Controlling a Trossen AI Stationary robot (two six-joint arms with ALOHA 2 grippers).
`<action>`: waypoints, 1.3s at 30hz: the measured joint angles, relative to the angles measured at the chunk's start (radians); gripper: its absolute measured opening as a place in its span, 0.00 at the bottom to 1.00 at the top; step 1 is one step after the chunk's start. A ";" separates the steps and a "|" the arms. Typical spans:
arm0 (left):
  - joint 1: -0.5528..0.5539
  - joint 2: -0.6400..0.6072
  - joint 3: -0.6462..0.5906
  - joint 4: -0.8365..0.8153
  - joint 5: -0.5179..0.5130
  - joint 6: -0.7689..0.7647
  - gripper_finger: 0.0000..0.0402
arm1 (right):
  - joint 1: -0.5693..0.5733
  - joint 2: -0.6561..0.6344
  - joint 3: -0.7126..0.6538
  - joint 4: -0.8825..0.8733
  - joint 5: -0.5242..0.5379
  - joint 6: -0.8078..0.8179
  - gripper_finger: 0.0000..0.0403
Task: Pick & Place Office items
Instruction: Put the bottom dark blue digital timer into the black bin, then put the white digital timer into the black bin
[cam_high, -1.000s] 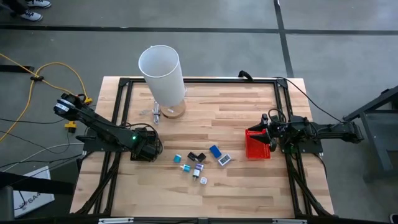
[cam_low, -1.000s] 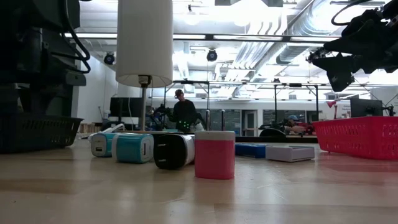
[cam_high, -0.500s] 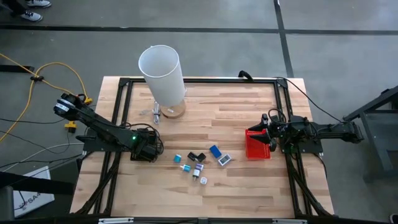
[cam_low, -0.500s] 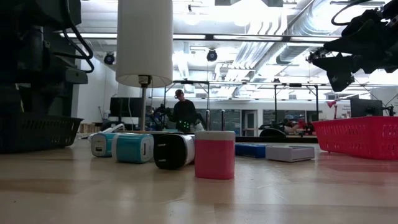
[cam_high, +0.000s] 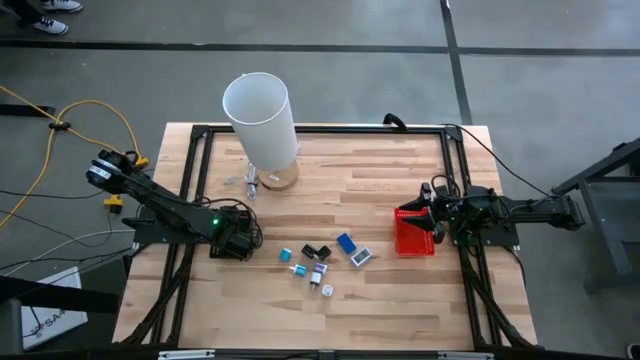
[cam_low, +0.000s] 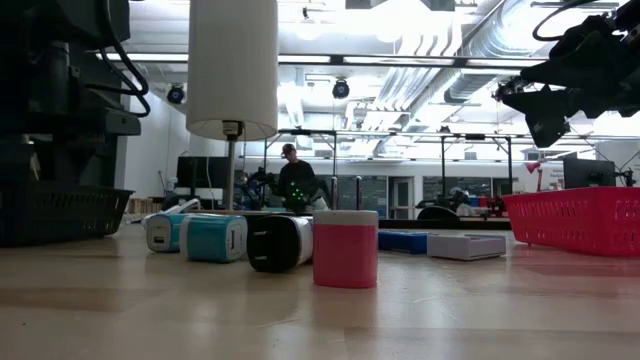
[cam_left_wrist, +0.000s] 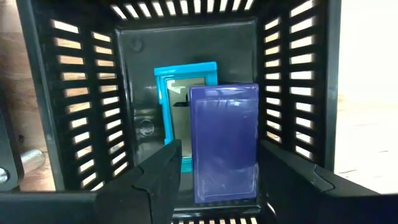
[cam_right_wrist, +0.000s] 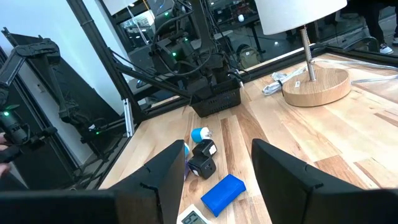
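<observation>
The office items lie loose in a cluster on the wooden table's middle: teal, black, blue and white pieces, plus a pink cylinder. My left gripper hangs open over a black slatted basket. In the left wrist view its fingers stand on either side of a purple block, which lies on the basket floor beside a teal piece. My right gripper waits open above the red mesh basket.
A tall white cylinder lamp stands on a round wooden base near the table's far edge, with a bundled cord beside it. A black frame borders the table. Bare wood lies between the items and the red basket.
</observation>
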 joint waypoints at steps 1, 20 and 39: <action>0.000 0.000 0.000 0.000 0.000 0.000 0.50 | 0.000 0.000 0.000 0.000 0.000 0.000 0.43; 0.000 -0.140 0.000 -0.046 -0.014 0.008 0.51 | 0.000 0.000 0.000 0.000 0.000 0.000 0.43; 0.000 -0.243 0.000 0.037 -0.075 0.139 0.51 | 0.000 0.000 0.000 0.000 0.000 0.000 0.43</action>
